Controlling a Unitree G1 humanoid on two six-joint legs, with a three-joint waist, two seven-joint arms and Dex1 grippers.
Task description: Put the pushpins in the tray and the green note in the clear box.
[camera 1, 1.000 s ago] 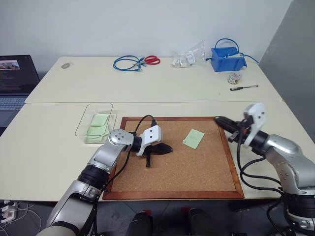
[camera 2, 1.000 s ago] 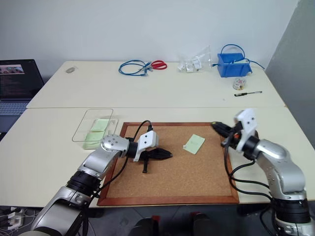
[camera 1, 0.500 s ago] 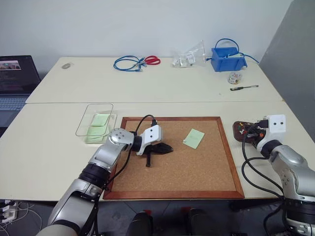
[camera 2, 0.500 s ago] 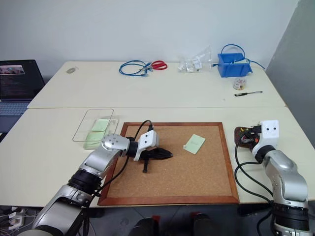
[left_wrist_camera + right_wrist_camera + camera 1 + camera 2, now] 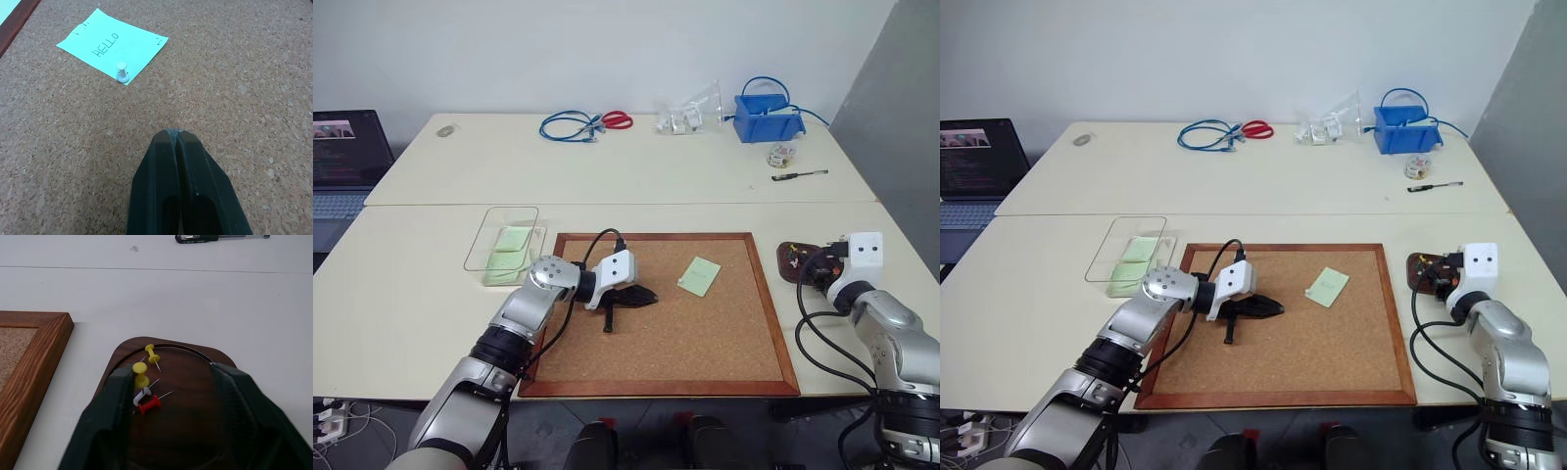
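The green note [image 5: 699, 276] lies on the cork board, right of centre, with "HELLO" written on it [image 5: 112, 46] and a white pushpin [image 5: 122, 72] stuck through its edge. My left gripper [image 5: 175, 134] is shut and empty, low over the cork a short way left of the note. At the board's right side sits the tray [image 5: 792, 260], holding two yellow pushpins [image 5: 152, 352], a white one [image 5: 142, 394] and a red one [image 5: 149, 405]. My right gripper [image 5: 173, 372] hangs open over the tray, one finger on each side of the pins. The clear box [image 5: 501, 238], left of the board, holds green notes.
The wooden-framed cork board [image 5: 656, 338] fills the near middle of the table. At the back are blue cables [image 5: 570, 125], red scissors [image 5: 617, 119], a clear bag [image 5: 690, 113] and a blue bin [image 5: 766, 116]. A pen [image 5: 798, 175] lies at the right, a laptop [image 5: 342, 162] at the far left.
My right arm swung right from the board's right edge to over the tray, and its jaws have opened. The left arm has not moved.
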